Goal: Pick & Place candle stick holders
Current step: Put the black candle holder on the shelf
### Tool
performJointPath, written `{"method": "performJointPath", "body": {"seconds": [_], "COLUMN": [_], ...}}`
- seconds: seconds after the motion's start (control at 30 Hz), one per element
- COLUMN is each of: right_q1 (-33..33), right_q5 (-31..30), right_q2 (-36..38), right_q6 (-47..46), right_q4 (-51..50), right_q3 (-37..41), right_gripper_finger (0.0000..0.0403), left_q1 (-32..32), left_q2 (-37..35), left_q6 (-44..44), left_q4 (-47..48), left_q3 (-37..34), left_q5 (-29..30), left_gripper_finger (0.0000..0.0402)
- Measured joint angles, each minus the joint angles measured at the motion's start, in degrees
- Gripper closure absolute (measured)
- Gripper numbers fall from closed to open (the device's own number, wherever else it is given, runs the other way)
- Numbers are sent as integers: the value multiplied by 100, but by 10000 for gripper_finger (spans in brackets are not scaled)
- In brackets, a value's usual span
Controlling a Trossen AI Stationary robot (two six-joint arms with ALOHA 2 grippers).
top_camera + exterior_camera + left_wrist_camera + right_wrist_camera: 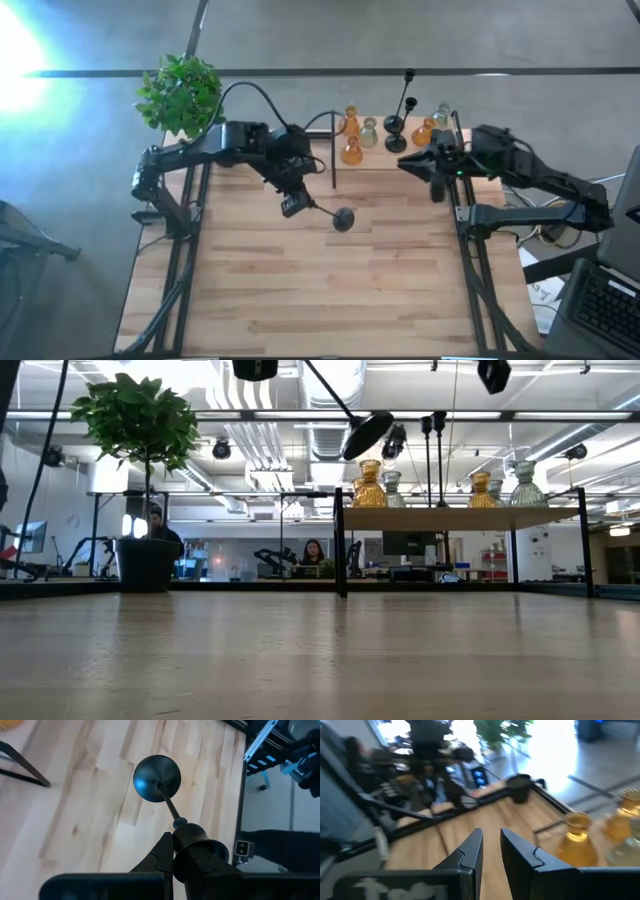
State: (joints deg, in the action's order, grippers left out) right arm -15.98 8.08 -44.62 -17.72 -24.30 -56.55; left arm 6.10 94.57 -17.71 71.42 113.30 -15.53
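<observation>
Black candle stick holder (330,213) in left gripper (296,205), above table (300,290)

No legible text, label, brand, number or sign anywhere — (room screens too far off).

table (300,290): pale wood planks, light grain | held candle stick holder (330,214): black | shelf holders: amber-orange glass (351,151), pale clear-greenish glass (369,132), black (397,128) | plant (180,92): green leaves, black pot (146,565)
</observation>
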Motion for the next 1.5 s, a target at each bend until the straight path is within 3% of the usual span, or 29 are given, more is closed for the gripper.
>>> {"method": "performJointPath", "body": {"seconds": [0.17, 0.37, 0.67, 1.07, 1.27, 1.5], "right_q1": [303, 665, 1006, 1238, 1238, 1236], "right_q5": [-555, -532, -461, -528, -671, -678], "right_q2": [-553, -1228, -1703, -2327, -2970, -3443], "right_q6": [-247, -576, 36, 924, 970, 893], "right_q4": [242, 708, 655, 68, -580, -592], "right_q3": [0, -79, -537, -1585, -2102, -2380], "right_gripper_finger": [340, 339, 339, 339, 339, 339], "left_q1": [103, 225, 407, 593, 609, 617], "left_q2": [-14, -65, -24, 142, 142, 144], "left_q6": [554, 572, 9, -486, -590, -590], "left_q4": [-2, 9, -698, -1138, -1195, -1185], "left_q3": [0, 0, 31, 20, 79, 79], "left_q5": [0, -76, -113, -106, -109, -162], "left_gripper_finger": [385, 385, 385, 385, 385, 385]}}
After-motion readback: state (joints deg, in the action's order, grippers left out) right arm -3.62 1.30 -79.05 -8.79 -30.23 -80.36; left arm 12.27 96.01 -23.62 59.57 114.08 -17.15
